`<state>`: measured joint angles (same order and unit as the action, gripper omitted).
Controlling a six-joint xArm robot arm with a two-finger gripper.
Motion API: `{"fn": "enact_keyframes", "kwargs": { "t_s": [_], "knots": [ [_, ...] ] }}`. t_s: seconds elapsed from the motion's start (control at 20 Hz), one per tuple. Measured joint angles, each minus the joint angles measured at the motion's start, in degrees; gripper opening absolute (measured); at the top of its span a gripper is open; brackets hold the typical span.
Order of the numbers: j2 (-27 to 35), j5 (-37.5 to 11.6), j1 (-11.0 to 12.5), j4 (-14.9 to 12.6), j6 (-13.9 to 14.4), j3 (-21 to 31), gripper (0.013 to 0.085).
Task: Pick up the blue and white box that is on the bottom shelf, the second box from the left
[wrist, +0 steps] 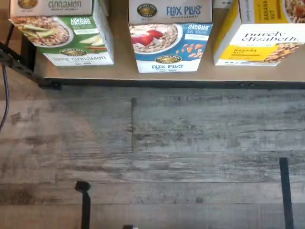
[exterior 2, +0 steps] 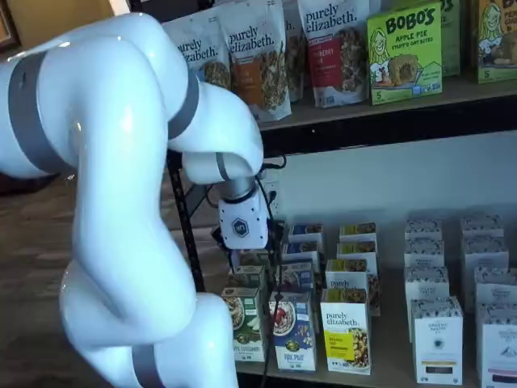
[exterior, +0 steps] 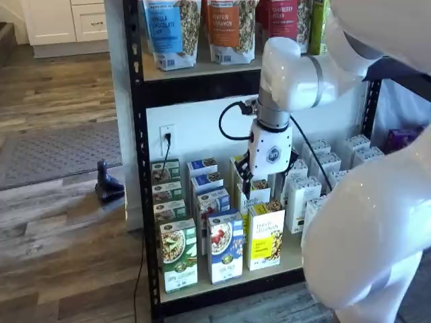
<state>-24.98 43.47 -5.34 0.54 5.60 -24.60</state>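
A small cardboard blue and white box (exterior: 225, 246) stands upright at the front edge of the bottom shelf (exterior: 222, 288), a pale beige board rimmed by a black metal beam on a black steel rack with perforated uprights. The box carries a blue middle, a white band at the bottom and a printed bowl with red berries. A green-and-white box (exterior: 178, 254) of equal size stands at its 9 o'clock and a yellow-and-white box (exterior: 266, 235) at its 3 o'clock, all three near but apart, with further rows of boxes behind them.

The robot's hand (exterior: 259, 176), a glossy white body with black fingers, hangs above and behind the front row; in both shelf views its fingers are partly lost against the boxes behind, yet the jaws stand spread wide and grip nothing. A black cable loops beside the wrist.

The wrist view looks down on the tops and slanted faces of the three front boxes, the yellow one cut off at the frame edge, with weathered grey wood-grain floor planks (wrist: 190, 143) in front of the beam. The rounded white arm (exterior 2: 121, 202) hides much of the rack's side in a shelf view.
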Motion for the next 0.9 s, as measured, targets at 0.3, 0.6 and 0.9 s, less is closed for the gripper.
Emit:
{"fn": "enact_keyframes", "kwargs": {
  "t_s": [0.3,0.6,0.9],
  "knots": [
    [6.34,-6.94,-0.41,-3.64,3.23,0.27,0.0850],
    [13.45,-12.17,-1.22,-3.25,3.74,-1.59,0.0850],
    [24.57,-18.40,-1.81,-3.06,4.23,-6.47,0.0850]
  ]
}}
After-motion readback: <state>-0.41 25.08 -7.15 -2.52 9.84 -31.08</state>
